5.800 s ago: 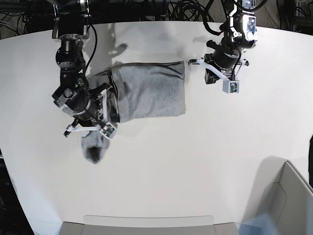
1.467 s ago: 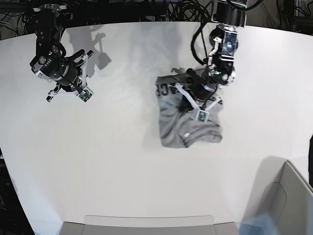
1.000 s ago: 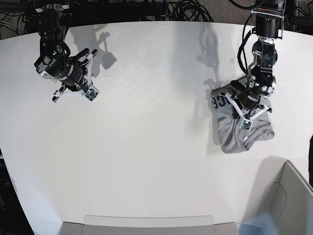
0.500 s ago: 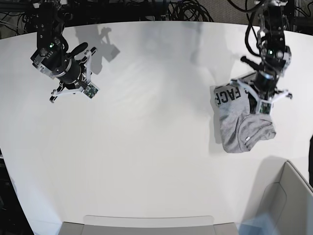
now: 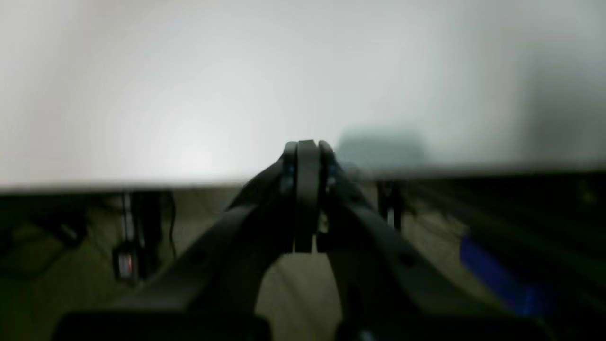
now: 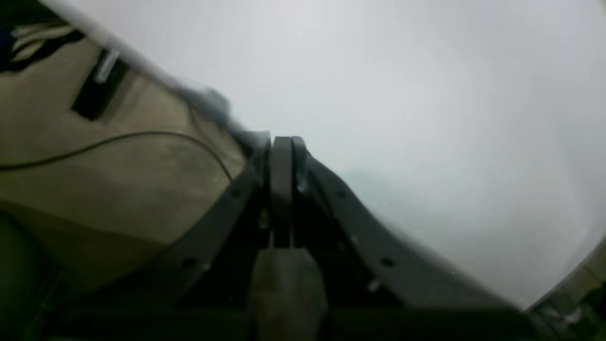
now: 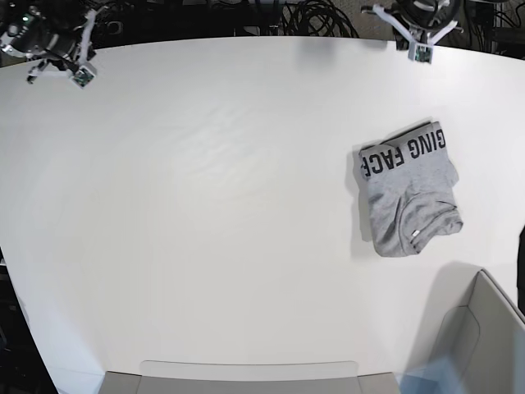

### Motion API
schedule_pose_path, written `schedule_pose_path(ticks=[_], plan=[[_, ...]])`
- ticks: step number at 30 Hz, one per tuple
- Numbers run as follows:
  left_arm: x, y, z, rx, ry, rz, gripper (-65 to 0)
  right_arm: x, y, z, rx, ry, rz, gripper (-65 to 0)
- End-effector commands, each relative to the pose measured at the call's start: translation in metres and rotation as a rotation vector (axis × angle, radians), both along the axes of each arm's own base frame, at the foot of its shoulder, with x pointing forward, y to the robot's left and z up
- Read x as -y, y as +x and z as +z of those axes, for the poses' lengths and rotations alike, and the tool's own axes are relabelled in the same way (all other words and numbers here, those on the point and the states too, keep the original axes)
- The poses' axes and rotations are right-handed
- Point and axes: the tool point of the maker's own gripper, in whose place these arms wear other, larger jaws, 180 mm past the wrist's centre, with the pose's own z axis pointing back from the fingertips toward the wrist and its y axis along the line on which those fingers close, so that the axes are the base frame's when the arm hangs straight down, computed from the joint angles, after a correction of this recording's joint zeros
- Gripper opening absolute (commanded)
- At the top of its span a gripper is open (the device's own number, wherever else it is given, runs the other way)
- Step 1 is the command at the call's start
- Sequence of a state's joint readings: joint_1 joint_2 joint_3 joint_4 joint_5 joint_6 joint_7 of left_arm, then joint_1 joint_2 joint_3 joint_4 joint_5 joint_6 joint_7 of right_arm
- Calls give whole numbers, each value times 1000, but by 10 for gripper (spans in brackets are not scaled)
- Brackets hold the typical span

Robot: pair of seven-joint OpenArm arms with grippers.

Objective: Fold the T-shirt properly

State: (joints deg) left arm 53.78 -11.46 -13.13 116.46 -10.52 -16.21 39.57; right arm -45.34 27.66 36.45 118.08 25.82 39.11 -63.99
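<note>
The heather-grey T-shirt [image 7: 408,195] lies folded in a compact bundle on the right side of the white table [image 7: 205,205], with black block lettering showing along its upper edge. My left gripper [image 7: 417,31] is up at the table's far right edge, well away from the shirt. In the left wrist view the left gripper [image 5: 307,150] is shut and empty. My right gripper [image 7: 56,48] is at the far left corner. In the right wrist view the right gripper [image 6: 279,142] is shut and empty. The shirt shows in neither wrist view.
A grey bin [image 7: 484,328] stands at the lower right corner, just below the shirt. A grey tray edge [image 7: 246,373] runs along the table's near side. Cables lie behind the table's far edge [image 7: 312,16].
My left gripper has drawn back from over the shirt to the far edge. The right arm has pulled back to the far left corner. The shirt lies still.
</note>
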Motion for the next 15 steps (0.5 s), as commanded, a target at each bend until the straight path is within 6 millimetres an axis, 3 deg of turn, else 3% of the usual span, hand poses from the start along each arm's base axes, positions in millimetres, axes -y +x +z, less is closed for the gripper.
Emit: schedule_pose_path(ticks=[1, 4, 6, 11, 14, 15], plan=[[-7, -7, 7, -1, 27, -5, -650, 8, -6, 10, 0, 0, 6, -650], [-7, -36, 5, -75, 28, -5, -650, 26, -34, 20, -56, -6, -39, -650], [-4, -54, 2, -126, 18, -6, -650, 24, -53, 15, -115, -5, -36, -650], [13, -95, -21, -248, -39, 18, -650, -26, -108, -18, -292, 70, 73, -650], [10, -139, -54, -388, -57, 59, -650, -62, -139, -44, -371, 55, 224, -650], [8, -145, -65, -414, -59, 74, -650, -67, -146, -49, -388, 42, 264, -650]])
